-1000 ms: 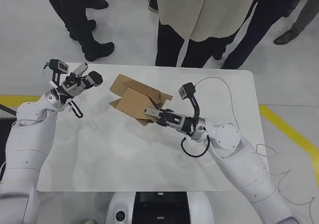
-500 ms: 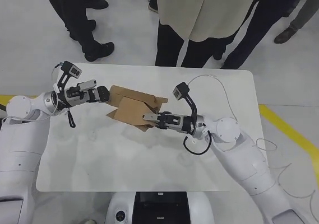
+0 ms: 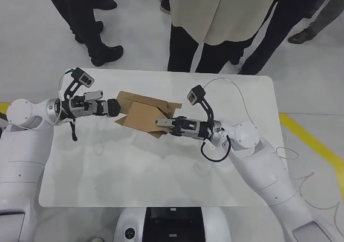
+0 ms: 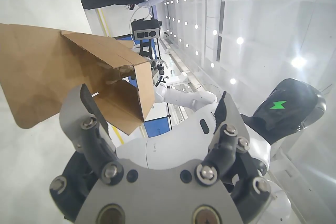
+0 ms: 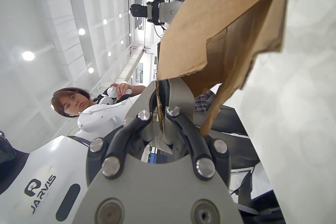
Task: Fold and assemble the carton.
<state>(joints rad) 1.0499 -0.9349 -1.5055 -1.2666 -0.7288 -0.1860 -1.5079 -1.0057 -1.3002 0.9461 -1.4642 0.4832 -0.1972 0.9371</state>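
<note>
Carton (image 3: 144, 112) sits towards the far edge of the worktop (image 3: 129, 175), left of its middle; brown card, half opened into a tube, flaps splayed at both ends; I can't tell how much of it rests on the surface.
Right gripper (image 3: 161, 124) is at the carton's near-right end, fingers pinched on a flap edge; in the right wrist view the card runs between the pads (image 5: 160, 101) of the right gripper (image 5: 160, 93).
Left gripper (image 3: 116, 107) is at the carton's left end, fingers wide apart; in the left wrist view one finger (image 4: 88, 101) overlaps a flap of the carton (image 4: 52, 64); contact there, can't tell.
I see a wide stretch of white worktop from the carton to the near edge and the right corners; matte, rounded corners.
A thin white cable (image 3: 244, 91) loops over the far-right part of the worktop; grey floor all round, with yellow floor tape (image 3: 317, 145) off the right edge.
</note>
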